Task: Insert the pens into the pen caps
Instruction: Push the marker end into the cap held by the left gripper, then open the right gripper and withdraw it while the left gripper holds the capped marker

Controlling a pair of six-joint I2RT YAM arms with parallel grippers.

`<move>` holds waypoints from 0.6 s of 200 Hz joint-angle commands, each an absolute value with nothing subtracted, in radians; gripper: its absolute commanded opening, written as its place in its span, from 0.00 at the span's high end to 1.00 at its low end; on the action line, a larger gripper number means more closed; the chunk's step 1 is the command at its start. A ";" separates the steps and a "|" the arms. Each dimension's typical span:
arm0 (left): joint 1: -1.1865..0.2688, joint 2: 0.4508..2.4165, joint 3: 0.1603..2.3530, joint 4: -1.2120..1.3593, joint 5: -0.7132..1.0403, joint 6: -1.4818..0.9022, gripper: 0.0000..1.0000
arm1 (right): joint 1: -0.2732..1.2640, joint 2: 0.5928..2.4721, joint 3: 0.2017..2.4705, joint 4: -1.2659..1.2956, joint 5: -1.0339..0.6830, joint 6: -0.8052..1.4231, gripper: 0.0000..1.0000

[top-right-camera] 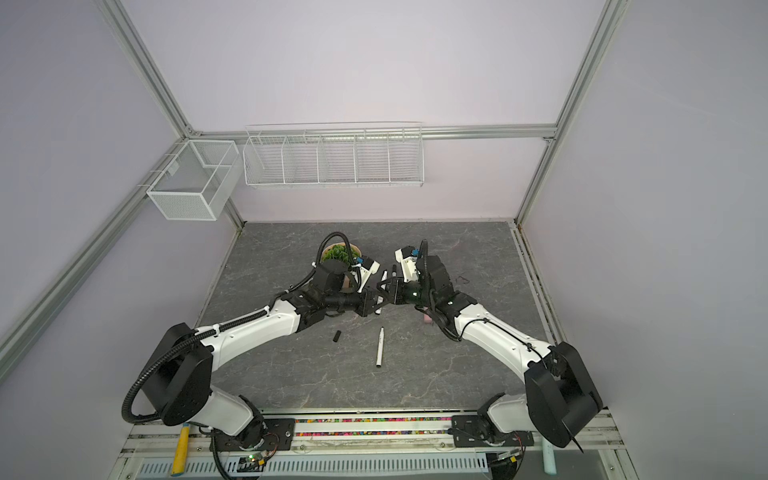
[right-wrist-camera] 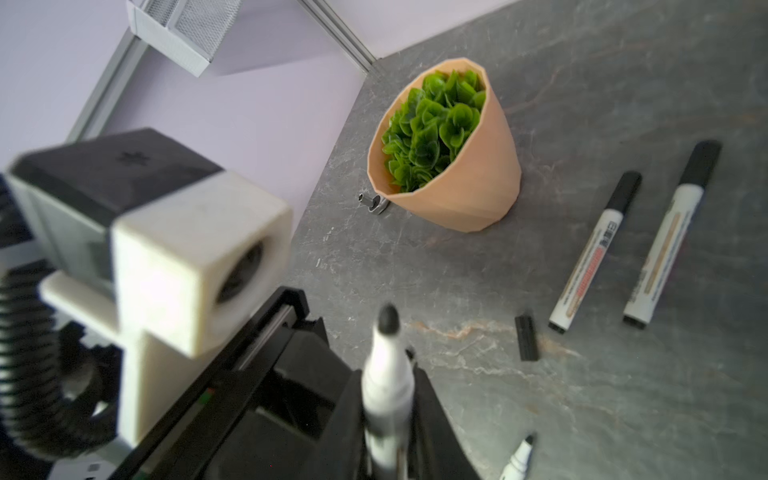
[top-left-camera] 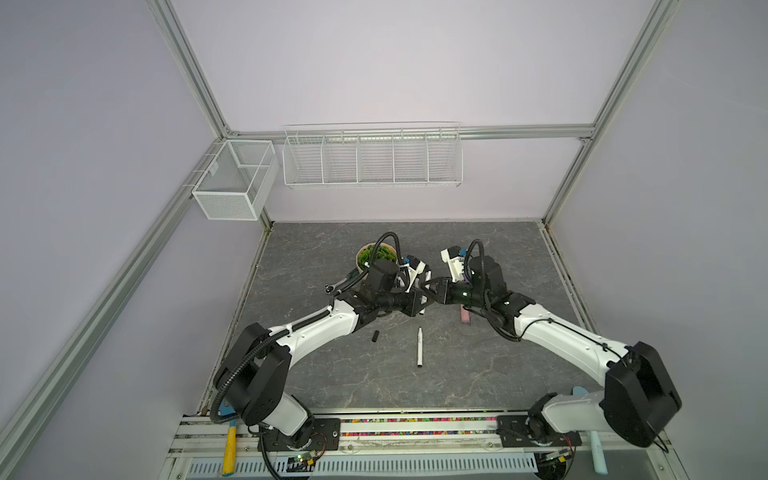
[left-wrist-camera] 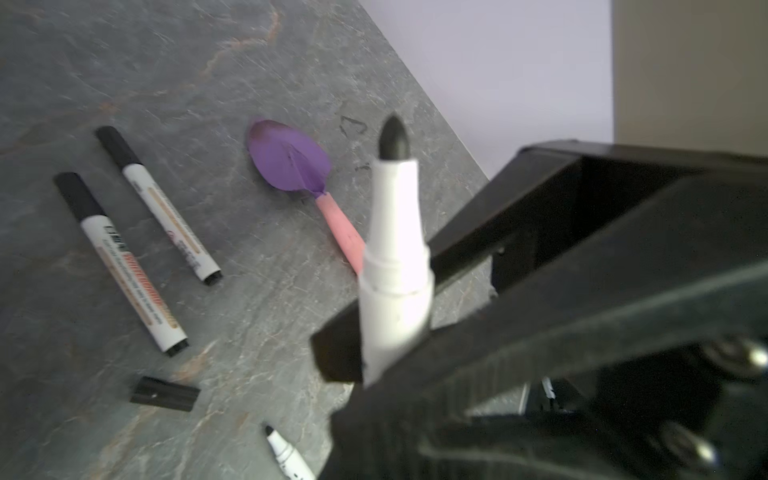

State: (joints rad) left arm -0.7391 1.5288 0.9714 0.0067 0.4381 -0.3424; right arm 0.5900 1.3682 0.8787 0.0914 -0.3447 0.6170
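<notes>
Pinching the bare pen point(left-wrist-camera: 395, 257) low on its barrel, your left fingers point(left-wrist-camera: 465, 245) were pressed tight on it. It stood tip-up above the middle of the tabletop point(top-left-camera: 478, 374). Your right fingers point(top-left-camera: 435, 286) sat nose to nose with them in both top views, but I could not tell whether they were spread or gripping anything. No cap showed on that dark tip.

My call was that this pen wanted its cap. The only free one I could see was the loose cap point(left-wrist-camera: 164, 392), lying flat near the two capped pens point(left-wrist-camera: 124, 266). To do it well, you needed the right fingers to take that cap by its closed end, mouth facing the tip. Then you had to line it up along the barrel and push straight while the left held firm, since a tilted cap would likely skid off. A second bare pen point(top-left-camera: 420, 347) lay nearer the arm bases.

Containers next. The wire rack point(top-left-camera: 372, 174) on the back wall had five bays, with nothing showing in any. The mesh basket point(top-left-camera: 226, 205) at the left corner had two compartments and nothing visible inside. The tan pot point(right-wrist-camera: 469, 199) was packed with green leaves point(right-wrist-camera: 432, 129), and a metal wrench point(right-wrist-camera: 372, 203) poked out just beside its base.
</notes>
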 commanded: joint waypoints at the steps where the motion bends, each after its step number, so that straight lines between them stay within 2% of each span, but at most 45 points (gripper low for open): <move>1: -0.715 1.485 0.937 -0.019 0.241 -0.382 1.00 | 0.588 1.345 0.873 -0.015 -0.303 0.582 0.57; 17: -0.693 1.471 0.907 -0.044 0.146 -0.425 1.00 | 0.590 1.350 0.895 -0.069 -0.272 0.557 0.53; 40: -0.652 1.442 0.856 -0.050 0.099 -0.472 1.00 | 0.601 1.387 0.943 -0.164 -0.224 0.512 0.52; 73: -0.632 1.390 0.798 -0.058 -0.010 -0.507 1.00 | 0.672 1.539 1.055 -0.329 -0.158 0.422 0.52; 120: -0.630 1.331 0.766 -0.057 -0.091 -0.540 1.00 | 0.764 1.749 1.190 -0.404 -0.080 0.392 0.53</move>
State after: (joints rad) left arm -0.6338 1.3697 0.7780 -0.0616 -0.0143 -0.5125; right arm 0.7361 1.6802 1.1324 -0.3180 -0.1413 0.4343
